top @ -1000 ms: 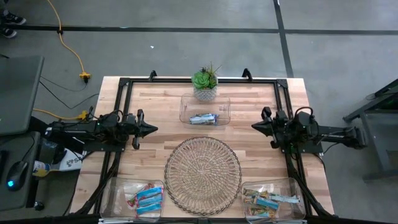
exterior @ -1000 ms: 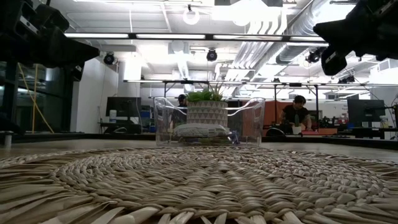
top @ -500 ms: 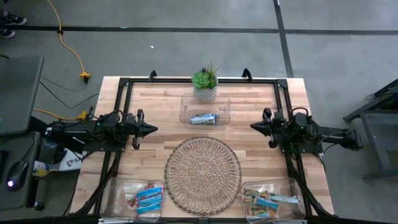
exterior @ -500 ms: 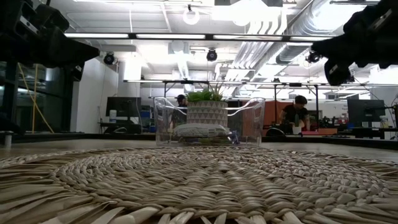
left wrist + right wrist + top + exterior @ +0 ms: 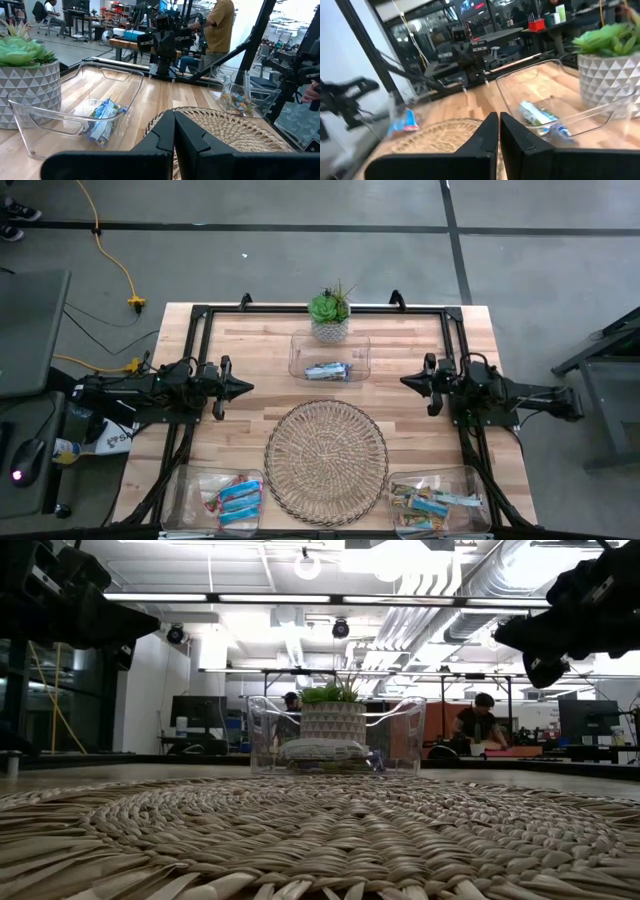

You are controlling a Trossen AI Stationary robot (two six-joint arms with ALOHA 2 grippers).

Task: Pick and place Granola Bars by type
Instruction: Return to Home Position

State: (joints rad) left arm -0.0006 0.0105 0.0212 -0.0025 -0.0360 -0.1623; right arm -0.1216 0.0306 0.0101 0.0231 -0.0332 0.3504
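Observation:
The Granola Bars lie sorted in three clear bins. Silvery-blue bars (image 5: 327,370) lie in the far middle bin (image 5: 300,345). Bright blue bars (image 5: 236,499) fill the near left bin (image 5: 185,490). Tan-green bars (image 5: 432,503) fill the near right bin (image 5: 475,480). My left gripper (image 5: 248,388) hovers shut at the table's left side, pointing level toward the middle. My right gripper (image 5: 403,383) hovers shut at the right side, facing it. Both hold nothing; their shut fingers show in the left wrist view (image 5: 174,131) and the right wrist view (image 5: 498,129).
A round wicker tray (image 5: 326,462) lies in the middle of the table between the near bins. A potted succulent (image 5: 329,314) stands at the far edge behind the middle bin. A black frame (image 5: 200,315) runs around the table. People sit in the room beyond.
My right gripper has tipped its fingers down toward level and sunk a little, staying shut. The bars and bins have not moved.

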